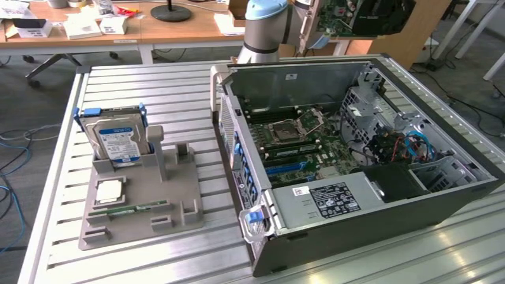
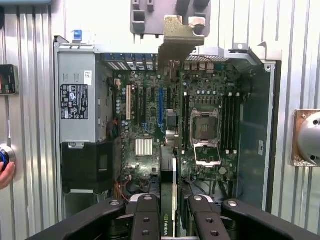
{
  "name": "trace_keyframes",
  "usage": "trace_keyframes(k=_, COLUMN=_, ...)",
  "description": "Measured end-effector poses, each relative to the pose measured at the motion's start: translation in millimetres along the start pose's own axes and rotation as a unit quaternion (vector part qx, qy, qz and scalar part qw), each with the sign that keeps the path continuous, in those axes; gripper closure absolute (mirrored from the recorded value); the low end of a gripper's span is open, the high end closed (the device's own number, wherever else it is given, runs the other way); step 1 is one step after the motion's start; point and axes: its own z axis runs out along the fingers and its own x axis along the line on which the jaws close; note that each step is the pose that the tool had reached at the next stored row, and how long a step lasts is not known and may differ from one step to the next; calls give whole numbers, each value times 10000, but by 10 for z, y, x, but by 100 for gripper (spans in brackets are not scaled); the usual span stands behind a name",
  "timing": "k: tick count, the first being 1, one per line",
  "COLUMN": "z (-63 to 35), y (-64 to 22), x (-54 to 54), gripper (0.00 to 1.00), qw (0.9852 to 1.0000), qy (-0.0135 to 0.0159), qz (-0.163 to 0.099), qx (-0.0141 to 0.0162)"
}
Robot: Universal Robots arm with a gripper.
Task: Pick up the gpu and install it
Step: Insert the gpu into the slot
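The gpu hangs high above the far end of the open computer case, a green card with a black cooler block. In the wrist view I see the gpu edge-on, its silver end bracket at the far end. My gripper is shut on the card, one black finger on each side. Far below lies the motherboard with its blue slot and the empty processor socket. The card is well clear of the case.
A grey holder on the exterior view's left carries a hard drive, a processor chip and a memory stick. The power supply fills the case's near corner. A person's hand shows at the table's edge.
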Motion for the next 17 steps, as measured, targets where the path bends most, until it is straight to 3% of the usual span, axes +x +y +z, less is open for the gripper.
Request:
trace_keyframes(k=2, z=17, y=0, x=0, gripper=74, qw=10000, qy=-57, qz=0, qx=-1)
trace_keyframes(k=7, z=50, y=1, x=1, gripper=74, qw=9996, qy=-280, qz=3, qx=-2)
trace_keyframes(k=8, z=61, y=2, x=1, gripper=74, qw=9995, qy=-309, qz=4, qx=-2)
trace_keyframes(k=17, z=194, y=2, x=3, gripper=74, qw=9995, qy=-314, qz=4, qx=-2)
